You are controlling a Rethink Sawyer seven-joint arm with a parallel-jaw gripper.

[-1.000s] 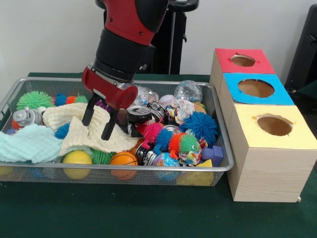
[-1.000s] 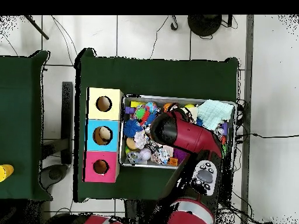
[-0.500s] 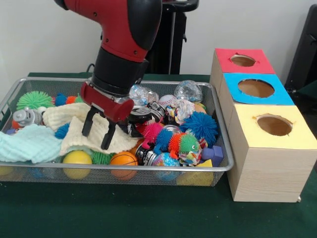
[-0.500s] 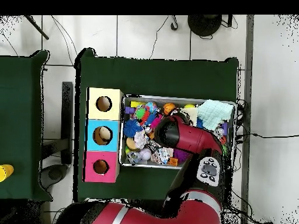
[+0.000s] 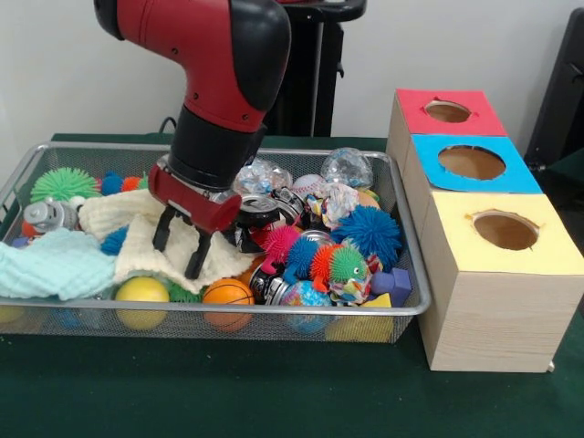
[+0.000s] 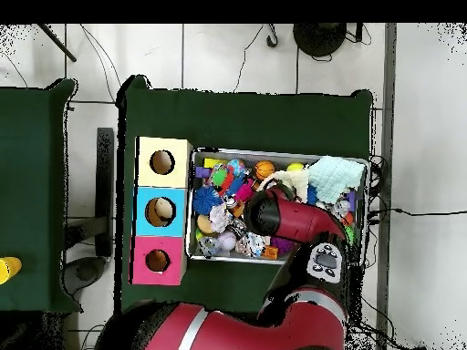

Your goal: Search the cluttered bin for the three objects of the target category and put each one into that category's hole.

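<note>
Your gripper [image 5: 179, 248] hangs with its fingers spread apart, empty, directly over the cream cloth [image 5: 173, 252] near the front rim of the wire bin [image 5: 412, 301] — the cloth lies straight below, its long side running along that rim. You have three cloths by my count: this one, a second cream one [image 5: 108, 212] behind it, and a mint one [image 5: 50, 264] at the bin's end away from the three-holed box [image 5: 497, 283] — one hole each in red, blue, yellow.

Cream cloth [image 5: 187, 251] (partly under claw [image 5: 180, 249])
</note>
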